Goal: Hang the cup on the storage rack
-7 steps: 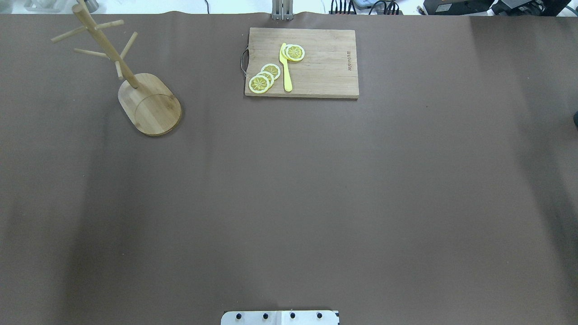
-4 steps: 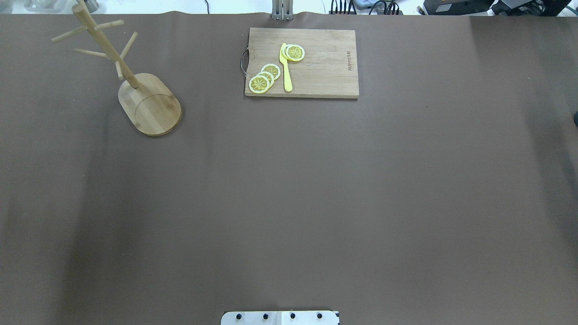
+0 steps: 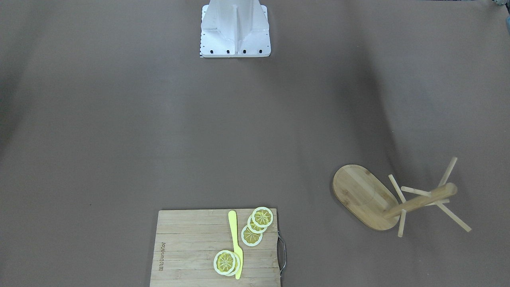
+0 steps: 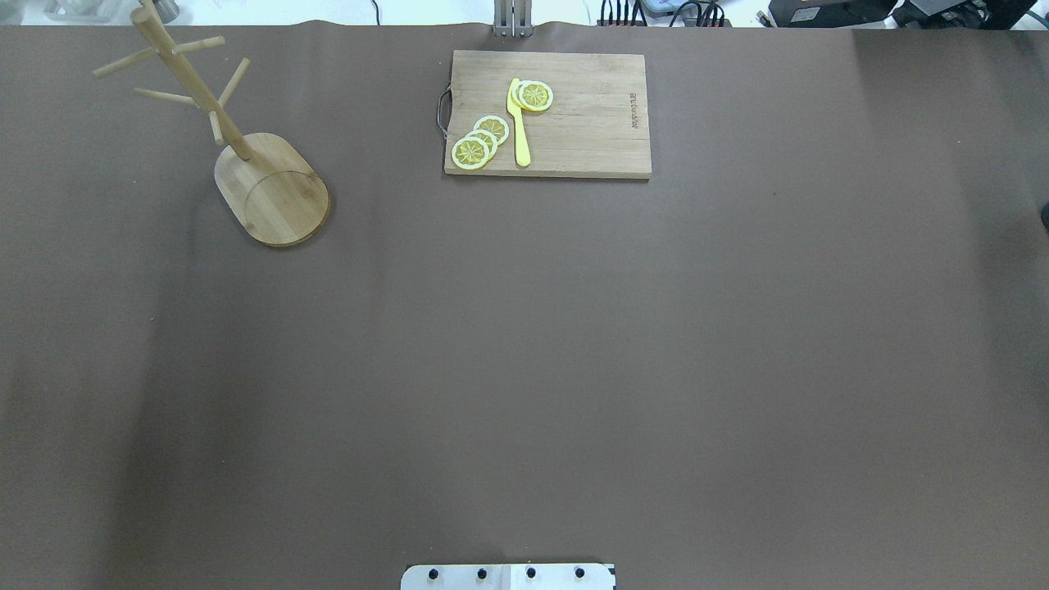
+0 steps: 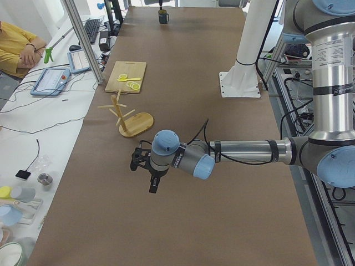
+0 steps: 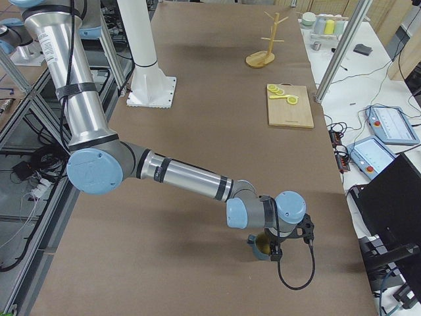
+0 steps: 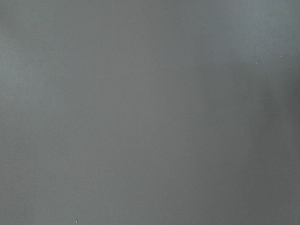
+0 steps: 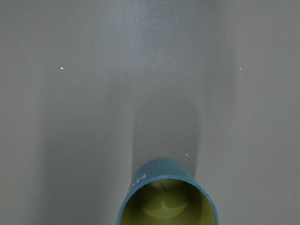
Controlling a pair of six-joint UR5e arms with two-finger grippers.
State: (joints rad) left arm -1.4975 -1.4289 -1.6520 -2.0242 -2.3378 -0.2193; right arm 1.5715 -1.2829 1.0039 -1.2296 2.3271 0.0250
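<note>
The dark teal cup (image 8: 167, 196) stands upright on the brown table, its yellowish inside showing at the bottom of the right wrist view. In the exterior right view my right gripper (image 6: 272, 251) is right at the cup (image 6: 258, 243), near the table's right end; it is open. The bamboo storage rack (image 4: 270, 192) stands at the far left and also shows in the front-facing view (image 3: 360, 195). My left gripper (image 5: 153, 184) hangs over bare table, short of the rack (image 5: 126, 115); it is open. No fingers show in the wrist views.
A wooden cutting board (image 4: 574, 123) with lemon slices (image 4: 479, 141) and a yellow knife (image 4: 519, 131) lies at the far middle. The robot's white base (image 3: 235, 30) stands at the near edge. Operators' desks and gear lie beyond the far edge.
</note>
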